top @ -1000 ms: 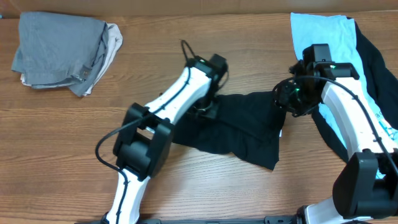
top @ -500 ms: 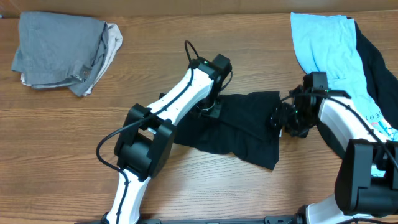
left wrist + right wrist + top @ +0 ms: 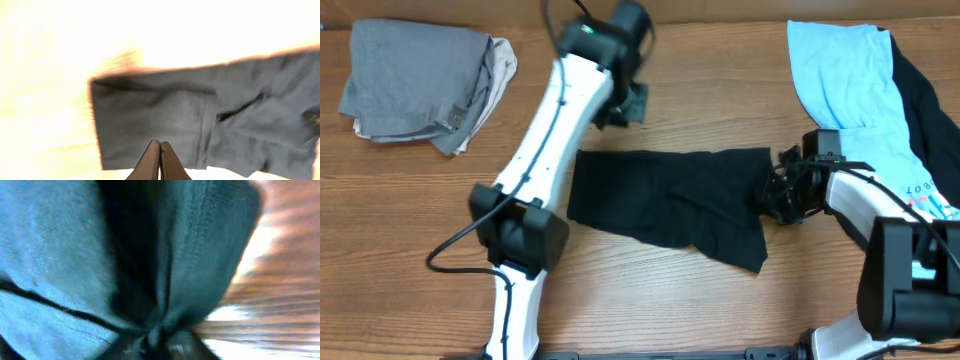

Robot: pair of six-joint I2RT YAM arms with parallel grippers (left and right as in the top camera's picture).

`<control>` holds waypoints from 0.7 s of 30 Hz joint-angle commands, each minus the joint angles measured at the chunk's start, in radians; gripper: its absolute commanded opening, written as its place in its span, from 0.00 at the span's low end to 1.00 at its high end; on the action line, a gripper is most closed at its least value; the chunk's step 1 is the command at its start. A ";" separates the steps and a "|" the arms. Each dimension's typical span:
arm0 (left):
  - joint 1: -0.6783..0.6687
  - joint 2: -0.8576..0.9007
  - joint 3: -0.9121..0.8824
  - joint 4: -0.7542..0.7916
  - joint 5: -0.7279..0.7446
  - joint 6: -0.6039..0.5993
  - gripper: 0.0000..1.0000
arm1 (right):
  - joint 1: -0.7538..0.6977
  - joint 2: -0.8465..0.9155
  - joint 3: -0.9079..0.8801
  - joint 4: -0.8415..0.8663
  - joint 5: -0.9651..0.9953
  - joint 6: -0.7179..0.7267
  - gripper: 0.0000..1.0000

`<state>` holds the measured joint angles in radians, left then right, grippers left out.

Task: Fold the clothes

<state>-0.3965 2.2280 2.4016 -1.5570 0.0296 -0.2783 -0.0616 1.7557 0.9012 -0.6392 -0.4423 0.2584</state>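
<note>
My right jaws grasp the black T-shirt (image 3: 660,195) at its right edge, cloth bunched; my left jaws, clenched empty, hover beyond its far-left corner. It lies on the table (image 3: 420,230). I'd carry that edge low toward its left edge.

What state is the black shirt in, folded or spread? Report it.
Partly folded: black shirt lies rumpled in a doubled-over strip, right gripper pinching its right edge.
</note>
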 commanded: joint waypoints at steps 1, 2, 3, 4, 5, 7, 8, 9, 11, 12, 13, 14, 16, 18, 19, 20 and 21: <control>0.061 -0.030 0.113 -0.023 -0.014 0.032 0.04 | 0.003 0.027 -0.024 0.010 -0.047 0.008 0.04; 0.078 -0.030 0.129 -0.027 -0.014 0.032 0.04 | -0.005 0.027 -0.023 0.016 -0.050 0.008 0.04; 0.092 -0.030 0.139 -0.029 -0.014 0.032 0.04 | -0.015 0.027 -0.021 0.019 -0.053 0.008 0.04; 0.109 -0.030 0.146 -0.031 -0.015 0.032 0.04 | -0.031 0.027 -0.014 0.018 -0.054 0.008 0.04; 0.129 -0.030 0.151 -0.034 -0.014 0.032 0.04 | -0.048 0.026 -0.006 0.014 -0.058 0.006 0.04; 0.183 -0.030 0.151 -0.041 -0.014 0.032 0.04 | -0.113 0.018 0.027 -0.013 -0.083 -0.016 0.04; 0.199 -0.030 0.151 -0.043 -0.014 0.032 0.04 | -0.135 0.013 0.039 -0.022 -0.103 -0.035 0.04; 0.219 -0.030 0.151 -0.045 -0.014 0.032 0.04 | -0.163 0.005 0.054 -0.038 -0.124 -0.058 0.04; 0.251 -0.030 0.151 -0.047 -0.014 0.032 0.04 | -0.212 -0.010 0.087 -0.078 -0.148 -0.097 0.04; 0.265 -0.030 0.151 -0.048 -0.014 0.032 0.04 | -0.232 -0.016 0.105 -0.104 -0.158 -0.116 0.04; 0.279 -0.030 0.151 -0.048 -0.014 0.032 0.04 | -0.250 -0.023 0.129 -0.137 -0.165 -0.142 0.04; 0.291 -0.030 0.151 -0.048 -0.015 0.032 0.04 | -0.259 -0.028 0.150 -0.168 -0.166 -0.161 0.04; 0.314 -0.030 0.151 -0.048 -0.015 0.032 0.04 | -0.261 -0.038 0.195 -0.231 -0.164 -0.190 0.04; 0.332 -0.030 0.151 -0.048 -0.014 0.032 0.04 | -0.239 -0.056 0.240 -0.286 -0.162 -0.202 0.04; 0.338 -0.030 0.151 -0.048 -0.014 0.032 0.04 | -0.222 -0.066 0.255 -0.303 -0.162 -0.204 0.04; 0.344 -0.030 0.150 -0.049 -0.014 0.032 0.04 | -0.198 -0.079 0.273 -0.317 -0.163 -0.203 0.04; 0.346 -0.030 0.150 -0.048 -0.015 0.032 0.04 | -0.171 -0.090 0.286 -0.327 -0.162 -0.203 0.04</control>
<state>-0.0593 2.2253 2.5282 -1.6028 0.0223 -0.2592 -0.3016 1.7378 1.1191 -0.9478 -0.5751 0.0998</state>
